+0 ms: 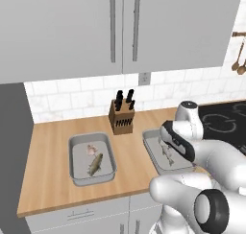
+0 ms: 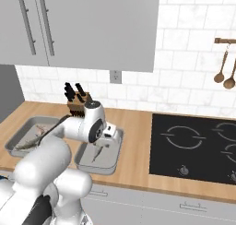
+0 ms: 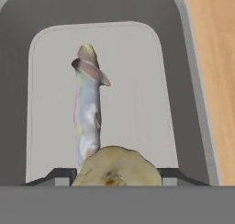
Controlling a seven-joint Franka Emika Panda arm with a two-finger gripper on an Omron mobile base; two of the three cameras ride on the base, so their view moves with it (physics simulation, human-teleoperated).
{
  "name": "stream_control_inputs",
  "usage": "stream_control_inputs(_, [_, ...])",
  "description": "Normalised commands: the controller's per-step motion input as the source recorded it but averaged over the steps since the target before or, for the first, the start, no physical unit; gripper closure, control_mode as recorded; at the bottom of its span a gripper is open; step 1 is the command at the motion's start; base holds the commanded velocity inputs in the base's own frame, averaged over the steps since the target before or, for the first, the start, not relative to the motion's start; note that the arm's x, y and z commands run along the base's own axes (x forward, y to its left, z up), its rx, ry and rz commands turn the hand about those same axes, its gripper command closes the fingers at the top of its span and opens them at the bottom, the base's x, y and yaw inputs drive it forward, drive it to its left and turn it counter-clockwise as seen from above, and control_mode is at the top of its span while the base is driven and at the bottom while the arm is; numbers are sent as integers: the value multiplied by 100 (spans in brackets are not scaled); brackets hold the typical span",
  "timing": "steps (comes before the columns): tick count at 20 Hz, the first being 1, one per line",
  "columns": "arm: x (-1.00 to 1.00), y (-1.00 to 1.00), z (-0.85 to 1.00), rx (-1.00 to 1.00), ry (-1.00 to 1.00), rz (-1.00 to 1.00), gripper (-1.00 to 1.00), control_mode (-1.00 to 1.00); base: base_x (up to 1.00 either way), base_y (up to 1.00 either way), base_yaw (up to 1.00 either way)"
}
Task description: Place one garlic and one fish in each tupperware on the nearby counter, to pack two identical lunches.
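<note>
While poised over the right tupperware (image 3: 183, 44), gripper (image 3: 117, 172) clamped on garlic (image 3: 117, 165), fish (image 3: 88, 113) lying at twelve o'clock. Next: lower, release beside fish.

The light is soft and even all over, with no bright glare. Shadows are very faint. The counter (image 1: 53, 170) looks a bit fuzzy and blocky. Nothing bends at the edges.
</note>
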Motion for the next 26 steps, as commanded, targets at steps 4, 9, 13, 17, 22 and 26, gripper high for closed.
stream_control_inputs(4, [28,0,-45,0,11,0,-100,-100,0,0,0])
stream_control_inputs(9, [4,-11,-1,0,0,0,-100,-100,0,0,0])
stream_control_inputs(13, [0,-8,3,0,0,0,-100,-100,0,0,0])
stream_control_inputs(17, [-35,-1,1,0,-4,0,-100,-100,0,0,0])
stream_control_inputs(22, [-100,27,18,-2,-24,2,-100,-100,0,0,0])
stream_control_inputs(26, [-95,92,47,-12,-19,1,-100,-100,0,0,0])
